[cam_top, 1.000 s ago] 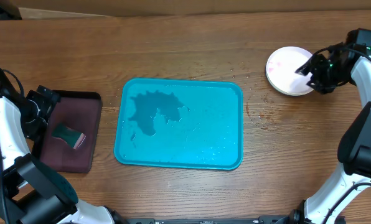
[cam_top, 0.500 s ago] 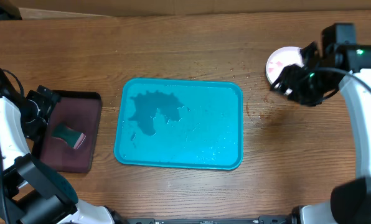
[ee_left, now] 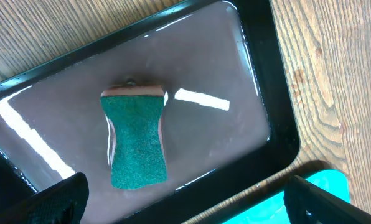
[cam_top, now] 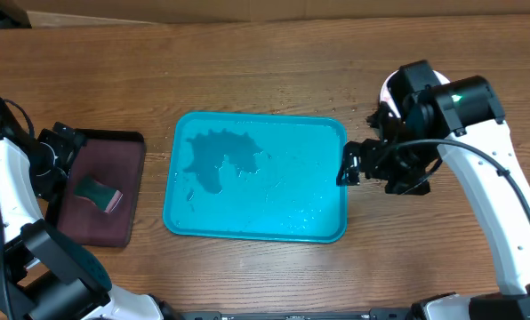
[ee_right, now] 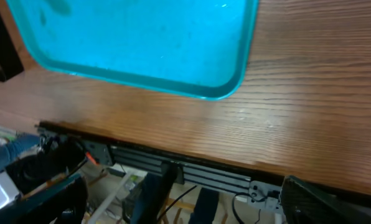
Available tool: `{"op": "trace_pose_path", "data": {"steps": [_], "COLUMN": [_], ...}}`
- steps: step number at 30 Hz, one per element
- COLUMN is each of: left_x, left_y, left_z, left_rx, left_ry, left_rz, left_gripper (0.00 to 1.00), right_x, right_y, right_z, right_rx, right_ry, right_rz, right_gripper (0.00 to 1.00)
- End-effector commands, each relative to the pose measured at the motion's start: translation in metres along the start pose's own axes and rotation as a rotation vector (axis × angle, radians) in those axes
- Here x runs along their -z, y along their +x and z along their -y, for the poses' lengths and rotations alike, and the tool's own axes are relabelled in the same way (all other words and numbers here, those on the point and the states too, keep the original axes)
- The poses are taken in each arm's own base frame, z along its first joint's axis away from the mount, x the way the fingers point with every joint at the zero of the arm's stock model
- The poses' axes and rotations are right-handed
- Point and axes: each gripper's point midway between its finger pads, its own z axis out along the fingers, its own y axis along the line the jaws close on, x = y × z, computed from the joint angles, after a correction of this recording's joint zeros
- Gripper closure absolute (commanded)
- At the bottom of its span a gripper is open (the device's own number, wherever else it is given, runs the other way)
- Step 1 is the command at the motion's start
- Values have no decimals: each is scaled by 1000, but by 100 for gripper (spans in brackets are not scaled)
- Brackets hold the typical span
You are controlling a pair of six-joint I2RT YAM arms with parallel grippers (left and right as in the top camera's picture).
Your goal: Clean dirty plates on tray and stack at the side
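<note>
Cyan-blue rectangular plastic tray [cam_top: 292, 191] holds a water puddle [cam_top: 216, 160] in its left half. Black-rimmed maroon tray [cam_top: 83, 227] holds a green sponge [ee_left: 136, 140]. White round plastic plate [cam_top: 388, 96] lies off the cyan tray, far right, mostly hidden by the arm. Right gripper [ee_right: 185, 186] hangs over the tray's right rim, fingers apart. Left gripper [ee_left: 185, 190] is spread above the sponge. Bare wooden table [cam_top: 247, 71] surrounds both trays.

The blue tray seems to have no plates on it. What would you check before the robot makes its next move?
1. No plates on the tray: ok.
2. Tray dry: not ok, a puddle lies on its left half.
3. Plates stacked at the side: cannot tell. The right arm covers all but a sliver of a white plate.
4. Right gripper empty: ok, fingers wide apart with nothing between them.
5. Left gripper empty: ok, it is open above the sponge in the maroon tray.
</note>
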Motion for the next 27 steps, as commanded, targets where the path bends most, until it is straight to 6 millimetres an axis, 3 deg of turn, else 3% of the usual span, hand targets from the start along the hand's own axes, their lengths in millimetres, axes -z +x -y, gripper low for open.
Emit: {"op": "trace_pose_path", "data": {"steps": [1, 10, 17, 21, 27], "left_x": [9, 9, 9, 9, 9], "left_y": [-4, -4, -4, -4, -4], "left_z": [7, 7, 7, 7, 7], "left_rx": [11, 11, 11, 11, 11], "left_ry": [26, 26, 26, 26, 26], "left_rz": [22, 22, 22, 22, 22], "left_gripper": [0, 0, 0, 0, 0], "right_x": [5, 7, 22, 33, 59], "right_y": [4, -2, -1, 1, -18], "right_z": [-7, 13, 27, 27, 14], "right_rx": [18, 21, 38, 44, 132], "right_ry": [-23, 91, 138, 123, 86], "right_rz": [15, 55, 126, 186, 403], "right_gripper": [0, 0, 0, 0, 0]}}
